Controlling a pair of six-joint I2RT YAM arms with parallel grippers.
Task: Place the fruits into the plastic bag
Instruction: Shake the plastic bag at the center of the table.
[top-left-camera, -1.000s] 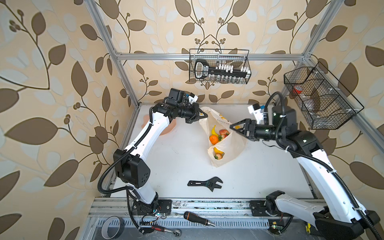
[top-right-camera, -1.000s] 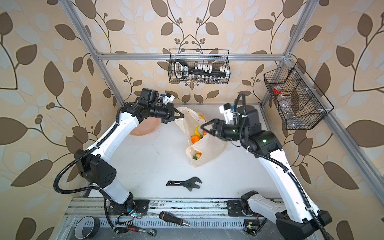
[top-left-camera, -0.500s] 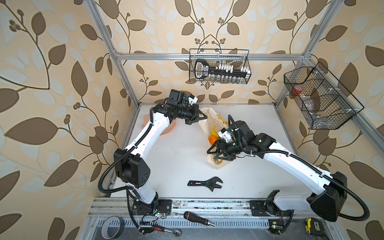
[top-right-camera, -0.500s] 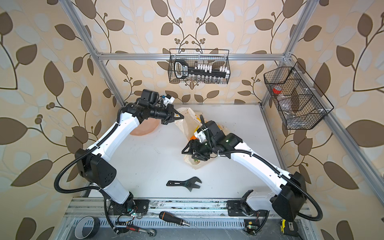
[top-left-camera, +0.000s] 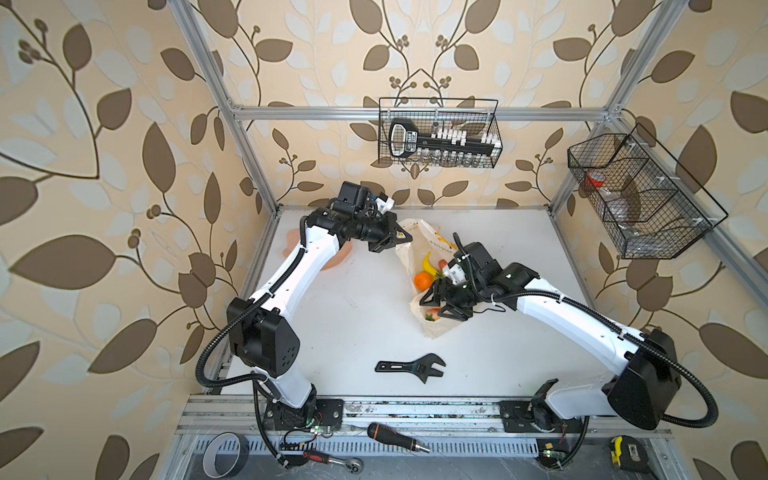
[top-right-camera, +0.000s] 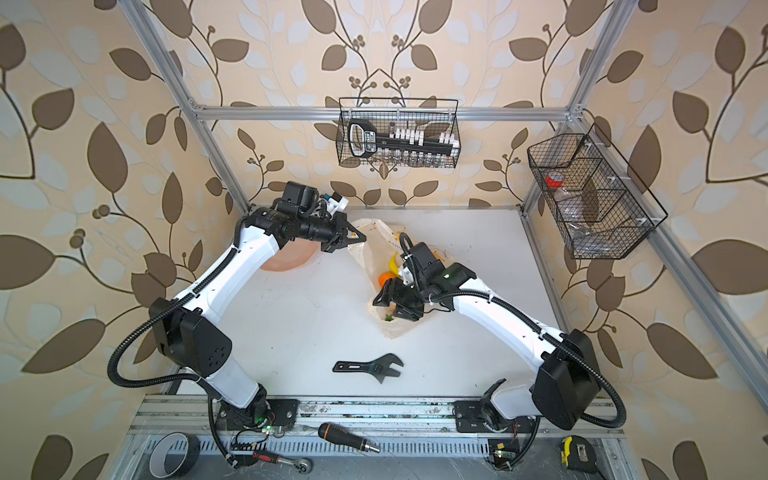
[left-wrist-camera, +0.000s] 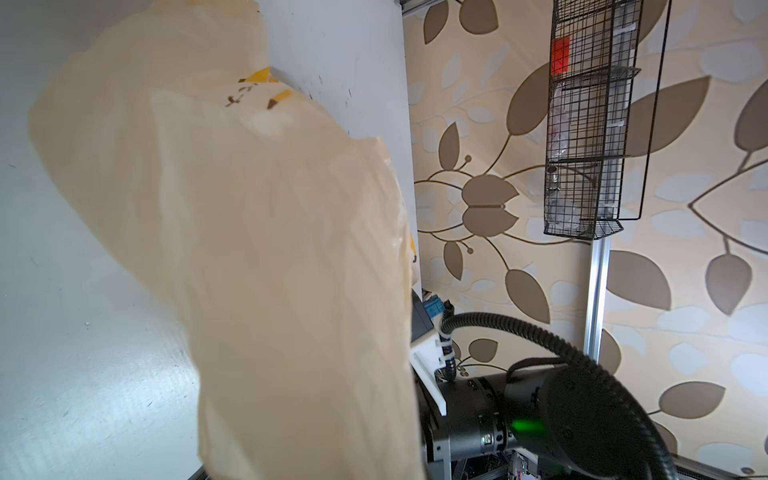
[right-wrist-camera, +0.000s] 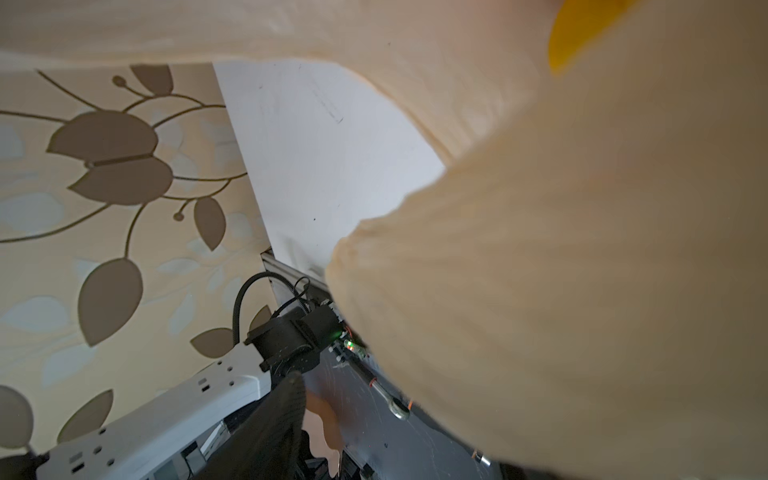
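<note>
The plastic bag (top-left-camera: 430, 329) lies on the white desk (top-left-camera: 353, 307) toward its back, between the two arms, with its mouth raised at the far end. The left fingers (top-left-camera: 404, 238) are pressed together on the bag's upper edge (its cream film hangs slack across the left wrist view, where the bag (left-wrist-camera: 270, 249) fills the middle). The right fingers (top-left-camera: 435, 307) stand apart, reaching into the lower part of the bag, one finger on each side of a small red strawberry (top-left-camera: 432, 314) with a green top. I cannot tell whether they touch it.

More of the fruits show through the open mouth in both top views. An orange tangerine (top-left-camera: 423, 281) sits just behind the right fingers, and a yellow banana (top-left-camera: 428, 263) is just beyond it. In the right wrist view the bag (right-wrist-camera: 582, 257) is a blur over most of the picture.

A pink dish (top-right-camera: 286, 261) lies partly under the left arm, near the back left corner. A black wrench (top-left-camera: 411, 368) lies on the desk well in front of the bag.
</note>
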